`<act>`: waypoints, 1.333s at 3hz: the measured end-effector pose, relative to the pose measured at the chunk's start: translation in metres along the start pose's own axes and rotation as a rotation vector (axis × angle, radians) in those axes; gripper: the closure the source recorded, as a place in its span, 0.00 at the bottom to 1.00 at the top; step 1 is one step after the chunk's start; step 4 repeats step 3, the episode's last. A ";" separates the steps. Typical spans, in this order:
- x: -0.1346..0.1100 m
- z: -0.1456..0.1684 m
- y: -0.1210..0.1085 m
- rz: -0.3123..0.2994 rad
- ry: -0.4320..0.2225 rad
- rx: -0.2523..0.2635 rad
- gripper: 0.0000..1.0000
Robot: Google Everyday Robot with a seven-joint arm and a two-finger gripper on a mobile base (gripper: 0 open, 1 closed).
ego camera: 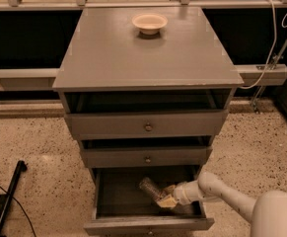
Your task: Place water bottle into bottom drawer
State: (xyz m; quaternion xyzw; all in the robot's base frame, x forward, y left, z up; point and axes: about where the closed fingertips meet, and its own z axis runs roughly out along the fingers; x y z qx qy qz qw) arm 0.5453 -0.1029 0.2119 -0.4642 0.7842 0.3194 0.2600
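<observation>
Inside the bottom drawer (pixel 114 199), the gripper (pixel 166 200) is opening its jaws to release the water bottle (pixel 149 186).

The robot's body shows as a smooth, off-white arm (pixel 232 199) with a matte plastic look. At the frame's lower right corner is a broad, rounded pale shell (pixel 276 215), dome-like and plain. From it runs a slimmer tubular link that swells into a round, ball-shaped joint (pixel 207 181). Beyond that comes a short white cylindrical wrist (pixel 185 192) with a faint ring where its sections meet. The pincer (pixel 161 197) at the end has stubby fingers (pixel 167 202) of a pale yellowish tan; it sits inside the bottom drawer (pixel 114 204), opening to release the water bottle (pixel 150 187).
</observation>
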 end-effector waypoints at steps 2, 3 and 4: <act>0.000 0.000 0.000 0.000 0.000 0.000 0.00; 0.000 0.000 0.000 0.000 0.000 0.000 0.00; 0.000 0.000 0.000 0.000 0.000 0.000 0.00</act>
